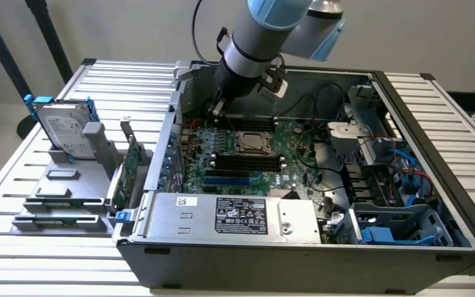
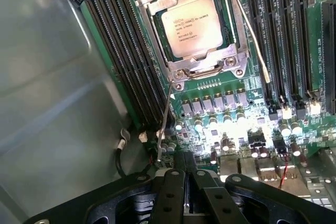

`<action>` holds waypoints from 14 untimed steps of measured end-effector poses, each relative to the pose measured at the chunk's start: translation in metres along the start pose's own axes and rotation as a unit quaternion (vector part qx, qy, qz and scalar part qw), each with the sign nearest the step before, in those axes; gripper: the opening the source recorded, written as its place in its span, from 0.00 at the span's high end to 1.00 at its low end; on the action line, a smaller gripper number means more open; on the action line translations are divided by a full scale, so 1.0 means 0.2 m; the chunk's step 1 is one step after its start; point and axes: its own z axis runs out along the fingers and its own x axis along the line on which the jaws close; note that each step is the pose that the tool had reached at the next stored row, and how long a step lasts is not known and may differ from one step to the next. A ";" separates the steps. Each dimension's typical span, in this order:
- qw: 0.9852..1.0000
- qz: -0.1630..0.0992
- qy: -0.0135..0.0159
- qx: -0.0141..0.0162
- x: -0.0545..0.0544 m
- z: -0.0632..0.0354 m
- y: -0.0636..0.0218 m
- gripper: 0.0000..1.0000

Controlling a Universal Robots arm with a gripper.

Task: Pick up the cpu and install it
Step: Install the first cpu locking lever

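Observation:
The cpu (image 1: pixel 252 142) (image 2: pixel 191 26) is a small silver-topped square chip with printed text. It lies flat in its socket on the green motherboard (image 1: pixel 283 173), inside the metal socket frame (image 2: pixel 157 3). My gripper (image 1: pixel 217 111) (image 2: pixel 185 179) hangs inside the open computer case, over the board's edge by the case wall and a short way from the socket. Its black fingers (image 2: pixel 170 198) are pressed together, shut, with nothing between them. They do not touch the cpu.
Black memory slots (image 2: pixel 131 72) flank the socket on both sides. A silver box with a black label (image 1: pixel 229 216) fills the case's near side, and a blue drive cage (image 1: pixel 394 229) is beside it. A hard drive with blue brackets (image 1: pixel 64 127) stands in a grey rack outside.

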 end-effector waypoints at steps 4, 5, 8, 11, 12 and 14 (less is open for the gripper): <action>1.000 0.017 0.009 -0.003 0.00 0.001 -0.005 0.89; 1.000 0.021 0.011 -0.004 0.00 0.000 -0.006 0.89; 0.999 0.032 0.018 -0.006 0.00 -0.003 -0.008 0.89; 0.999 0.043 0.024 -0.008 0.00 -0.012 -0.012 0.89; 0.999 0.047 0.026 -0.009 0.00 -0.015 -0.014 0.89; 0.998 0.055 0.030 -0.011 0.00 -0.025 -0.019 0.89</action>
